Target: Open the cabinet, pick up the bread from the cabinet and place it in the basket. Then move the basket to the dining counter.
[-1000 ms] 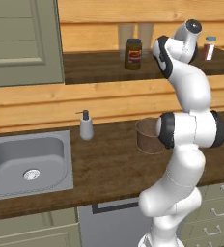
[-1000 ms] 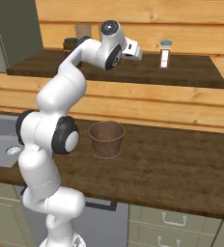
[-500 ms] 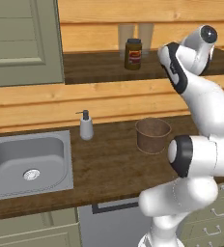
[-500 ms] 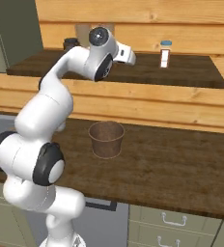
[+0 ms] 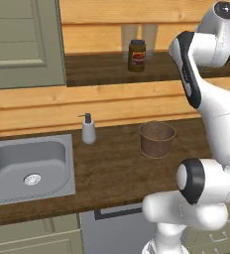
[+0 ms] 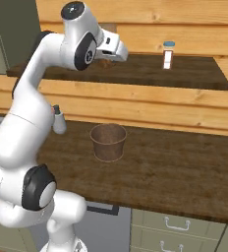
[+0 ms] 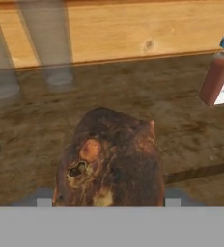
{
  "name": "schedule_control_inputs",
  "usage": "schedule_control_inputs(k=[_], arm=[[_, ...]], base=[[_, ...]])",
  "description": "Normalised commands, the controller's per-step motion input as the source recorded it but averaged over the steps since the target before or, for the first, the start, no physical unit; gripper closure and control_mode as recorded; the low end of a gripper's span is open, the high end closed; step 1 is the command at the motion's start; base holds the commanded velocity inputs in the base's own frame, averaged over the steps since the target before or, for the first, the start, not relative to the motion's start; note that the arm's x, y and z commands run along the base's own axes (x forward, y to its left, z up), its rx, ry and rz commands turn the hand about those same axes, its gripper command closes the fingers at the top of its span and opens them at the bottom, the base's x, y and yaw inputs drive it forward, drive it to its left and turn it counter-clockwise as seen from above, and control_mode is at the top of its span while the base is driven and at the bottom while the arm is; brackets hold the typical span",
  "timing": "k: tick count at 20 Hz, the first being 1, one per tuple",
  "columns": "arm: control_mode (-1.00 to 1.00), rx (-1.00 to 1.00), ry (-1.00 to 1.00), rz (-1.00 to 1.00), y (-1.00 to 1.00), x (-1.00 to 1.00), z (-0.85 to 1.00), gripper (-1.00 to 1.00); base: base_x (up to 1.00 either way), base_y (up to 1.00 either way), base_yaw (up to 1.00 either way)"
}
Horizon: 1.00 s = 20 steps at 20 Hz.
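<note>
A dark-crusted loaf of bread [image 7: 109,164] sits between my gripper's [image 7: 109,200] fingertips, shut on its two sides, held a little above the dark-brown wall shelf [image 7: 181,130]. In the right base view the gripper [image 6: 107,58] hangs over that shelf [image 6: 185,74], with a brown bit of the bread [image 6: 104,63] showing under the hand. The round brown basket [image 5: 156,139] [image 6: 108,141] stands open-topped on the lower wooden worktop, below and nearer than the hand. At upper left is the grey-green cabinet [image 5: 23,44]. In the left base view the arm hides the hand.
A dark labelled jar [image 5: 136,55] and two clear glasses [image 7: 51,48] stand on the wall shelf. A blue-capped bottle [image 6: 168,54] [image 7: 220,77] stands to the right. A soap dispenser [image 5: 88,129] and steel sink [image 5: 28,168] lie left of the basket. Drawers [image 6: 175,224] sit below.
The arm's lower joints have swung aside and its upper links have risen. The hand with the bread has drawn slightly left over the wall shelf. The basket has stayed in place.
</note>
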Motion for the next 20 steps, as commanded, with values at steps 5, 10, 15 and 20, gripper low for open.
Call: schedule_control_inputs(k=[5, 10, 15, 20], arm=[[-1.0, 0.0, 0.1, -0.02, 0.17, -1.0, 0.01, 1.0], [-1.0, 0.03, -0.11, -0.02, 0.32, -1.0, -0.49, 1.0], [-1.0, 0.02, -0.08, -0.01, 0.34, -1.0, -0.71, 1.0], [-1.0, 0.0, 0.06, -0.04, 0.4, -0.6, -0.51, 1.0]], base=[[0.0, 0.0, 0.0], [0.0, 0.0, 0.0], [0.0, 0.0, 0.0], [0.0, 0.0, 0.0]])
